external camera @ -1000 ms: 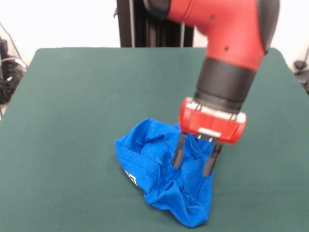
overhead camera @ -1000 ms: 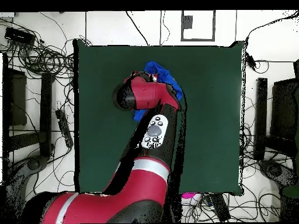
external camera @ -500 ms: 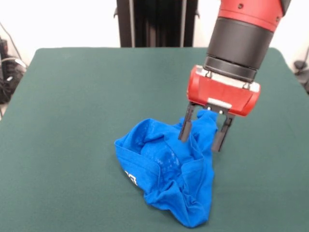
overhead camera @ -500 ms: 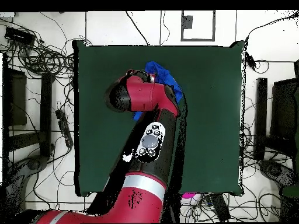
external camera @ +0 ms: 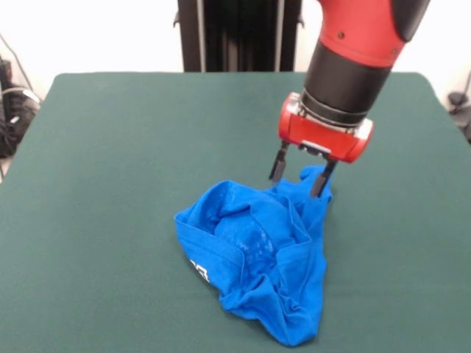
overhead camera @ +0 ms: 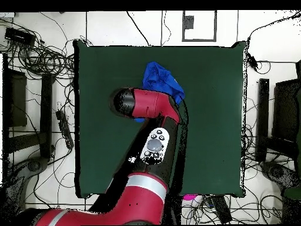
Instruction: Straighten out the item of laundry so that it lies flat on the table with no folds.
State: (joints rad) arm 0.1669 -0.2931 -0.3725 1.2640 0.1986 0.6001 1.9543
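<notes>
the hand has lifted and drifted toward 12 o'clock, fingers spread and holding nothing, both tips above the shirt, which stays crumpled at the desk's 6 o'clock, so no flattening yet.

shirt on table, jaws above

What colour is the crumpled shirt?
Bright blue shirt; clearest in the front view.

A crumpled blue T-shirt lies in the upper middle of the dark green table. The red and black arm rises from the frame's bottom, its upper end covering the shirt's lower edge.
</notes>
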